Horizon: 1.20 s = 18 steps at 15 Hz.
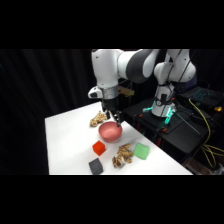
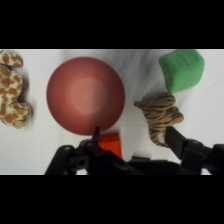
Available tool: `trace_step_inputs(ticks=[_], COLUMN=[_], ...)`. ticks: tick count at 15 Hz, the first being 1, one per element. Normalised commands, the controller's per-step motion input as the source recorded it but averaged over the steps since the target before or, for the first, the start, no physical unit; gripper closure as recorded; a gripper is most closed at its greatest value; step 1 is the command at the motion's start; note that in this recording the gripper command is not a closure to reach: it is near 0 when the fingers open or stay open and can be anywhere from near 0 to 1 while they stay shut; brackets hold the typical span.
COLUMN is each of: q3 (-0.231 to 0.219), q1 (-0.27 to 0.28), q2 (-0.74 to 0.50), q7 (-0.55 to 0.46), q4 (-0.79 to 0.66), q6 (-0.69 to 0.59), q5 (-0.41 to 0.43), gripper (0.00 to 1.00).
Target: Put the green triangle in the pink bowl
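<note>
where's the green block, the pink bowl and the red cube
green block (image 2: 182, 70), wrist view, on its top face
pink bowl (image 2: 85, 95), wrist view, on the bare inside bottom
red cube (image 1: 99, 147), side view, on its top face

In your wrist view the claw's linkage covers most of the red cube (image 2: 110, 145), and the left edge cuts off the spotted plush toy (image 2: 12, 90). From the side, the arm's middle is cut by the top.
</note>
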Motion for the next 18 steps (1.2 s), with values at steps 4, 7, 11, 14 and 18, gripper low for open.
trace_step_inputs(ticks=[4, 7, 11, 14, 18], q3=[0.116, 0.127, 0.082, 0.01, -0.013], q1=[0.144, 0.17, 0.138, 0.08, 0.031], q2=[-0.11, 0.02, 0.11, 0.05, -0.02], q7=[0.29, 0.35, 0.3, 0.22, 0.1], q4=[-0.23, -0.12, -0.09, -0.12, -0.2], q6=[0.23, 0.27, 0.3, 0.28, 0.28], q5=[-0.103, -0.05, -0.036, -0.046, 0.01], gripper=[0.0, 0.0, 0.0, 0.0, 0.0])
